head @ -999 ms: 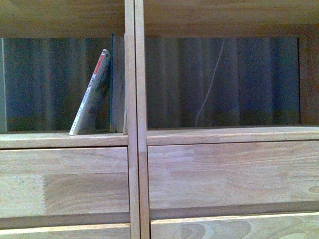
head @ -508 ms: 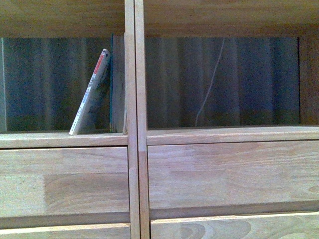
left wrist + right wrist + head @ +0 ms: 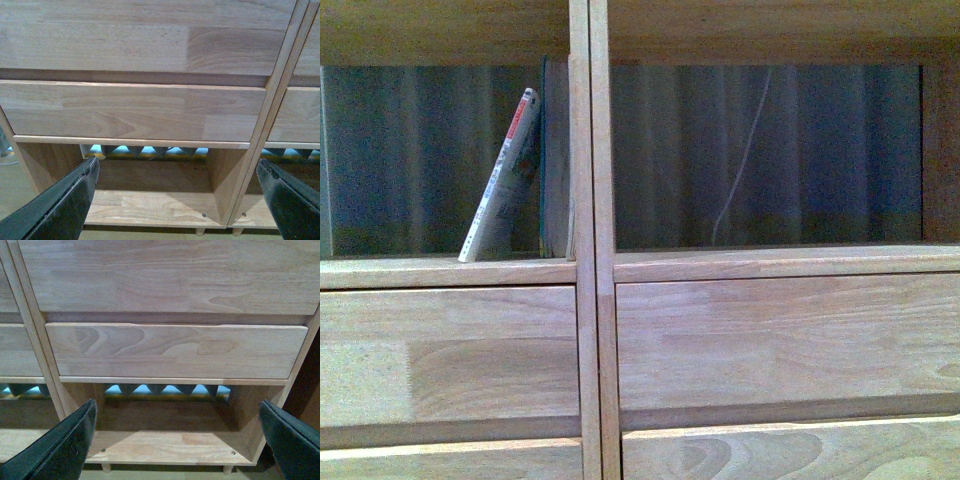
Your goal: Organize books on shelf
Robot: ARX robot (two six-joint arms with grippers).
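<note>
I am holding my left tool (image 3: 177, 192) spread wide, its two dark fingers (image 3: 60, 205) standing well apart with nothing between them, and my right tool (image 3: 175, 435) is standing open and bare in the same way; I judge both are kept parted so they are ready to close on a thin spine once I raise them. Nearest ahead of both tools the shelf's low open compartments (image 3: 160, 197) are showing bare wooden floors, with short legs (image 3: 200, 232) just below them. Just above and beyond the fingers the plain drawer fronts (image 3: 170, 350) are filling each wrist view, so both tools are hanging low before the shelf (image 3: 770, 340), well below the books. Farther off and higher, in the open compartment above the drawers on my left tool's side, the softcover (image 3: 502, 180) is leaning with its red-patched top tipped toward the teal-edged book (image 3: 546, 160), which is standing upright close against the central divider (image 3: 590, 240). The softcover is slanting, I judge, because it is floppy and only its top is being propped there while its foot is sitting out along the board. Whether the two books are actually touching I cannot tell. The matching compartment on my right tool's side is showing only a dark ribbed backdrop (image 3: 820, 150) behind it.
</note>
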